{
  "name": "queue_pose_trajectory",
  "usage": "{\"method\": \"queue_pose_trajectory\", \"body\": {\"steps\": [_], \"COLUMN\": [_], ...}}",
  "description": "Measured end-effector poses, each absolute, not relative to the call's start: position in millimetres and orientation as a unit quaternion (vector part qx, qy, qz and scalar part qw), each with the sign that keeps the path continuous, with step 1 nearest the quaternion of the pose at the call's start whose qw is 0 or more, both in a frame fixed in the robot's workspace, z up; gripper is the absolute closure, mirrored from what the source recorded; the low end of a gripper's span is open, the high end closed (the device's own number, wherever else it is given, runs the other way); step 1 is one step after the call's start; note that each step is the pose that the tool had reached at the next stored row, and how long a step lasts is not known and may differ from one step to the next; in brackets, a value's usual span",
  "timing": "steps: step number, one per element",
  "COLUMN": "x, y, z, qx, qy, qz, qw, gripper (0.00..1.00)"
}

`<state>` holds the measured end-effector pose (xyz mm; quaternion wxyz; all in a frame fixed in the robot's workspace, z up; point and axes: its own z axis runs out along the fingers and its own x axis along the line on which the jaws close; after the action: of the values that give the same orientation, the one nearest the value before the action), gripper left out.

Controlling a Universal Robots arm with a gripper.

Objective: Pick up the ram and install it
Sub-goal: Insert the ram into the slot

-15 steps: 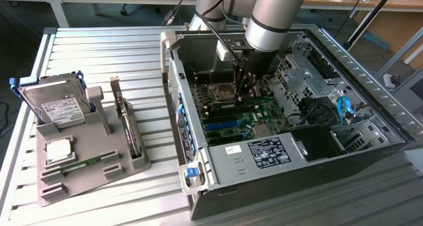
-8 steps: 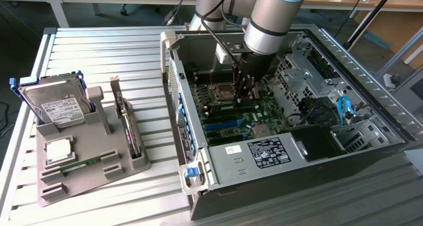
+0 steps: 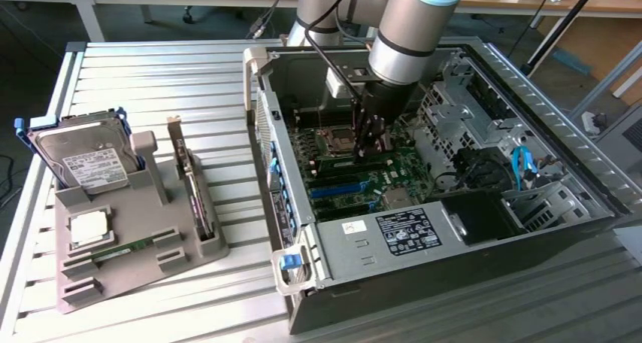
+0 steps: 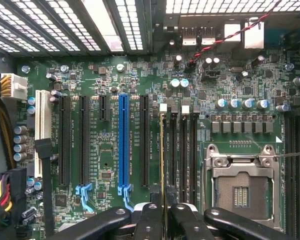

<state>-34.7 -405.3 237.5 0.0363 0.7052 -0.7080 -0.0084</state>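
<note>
While my arm reaches down into the open computer case, my gripper is clenched on the ram, with one finger pressed against each flat face of the stick. In the wrist view the ram appears edge-on as a thin line with a gold-coloured edge. It lies in line with the outermost of the four black memory slots, the one nearest the expansion slots. Whether its contact edge touches that slot I cannot tell. The open processor socket sits just beside the memory slots on their far side. The blue expansion slot stands near the ram, with one black slot between them.

In the exterior view my gripper is at the centre of the frame, above the motherboard. At the lower left of that frame, a grey holder on the slatted table carries a second stick standing on its long edge, a square processor chip, a hard drive and an upright expansion card. All of these are well apart from the case.
</note>
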Motion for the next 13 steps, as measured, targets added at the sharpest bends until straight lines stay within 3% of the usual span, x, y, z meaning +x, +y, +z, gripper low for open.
{"method": "queue_pose_trajectory", "body": {"steps": [13], "x": [-34.6], "y": [-405.2], "z": [235.3], "qx": [0.705], "qy": [-0.708], "qz": [-0.008], "qw": [0.036], "gripper": [0.87]}}
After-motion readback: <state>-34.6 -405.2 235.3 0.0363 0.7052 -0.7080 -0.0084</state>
